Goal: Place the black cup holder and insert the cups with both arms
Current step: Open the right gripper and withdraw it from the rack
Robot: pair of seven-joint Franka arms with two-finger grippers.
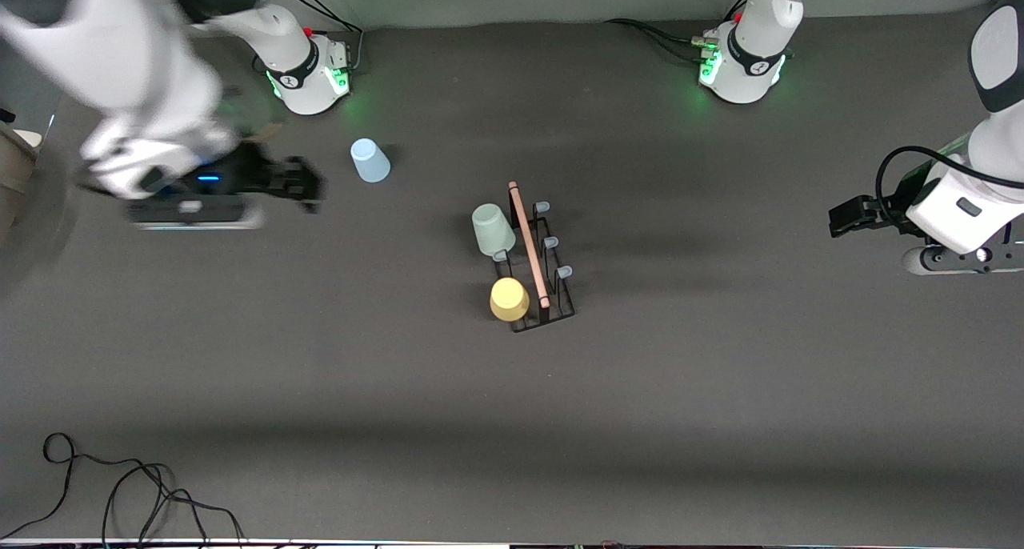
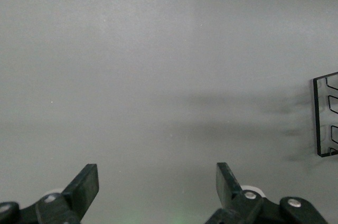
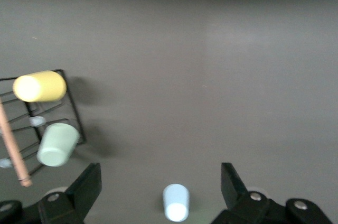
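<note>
Right gripper [image 1: 308, 187] open above table [image 1: 720, 389], beside blue cup [image 1: 370, 161].

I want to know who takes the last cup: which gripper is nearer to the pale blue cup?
Right. The right gripper hangs open beside the pale blue cup; the left gripper waits open at the left arm's end of the table.

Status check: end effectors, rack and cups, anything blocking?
Both end effectors open, empty: right beside blue cup, left waiting at its table end. Rack holds green cup and yellow cup; blue still on table. Nothing blocking.
</note>
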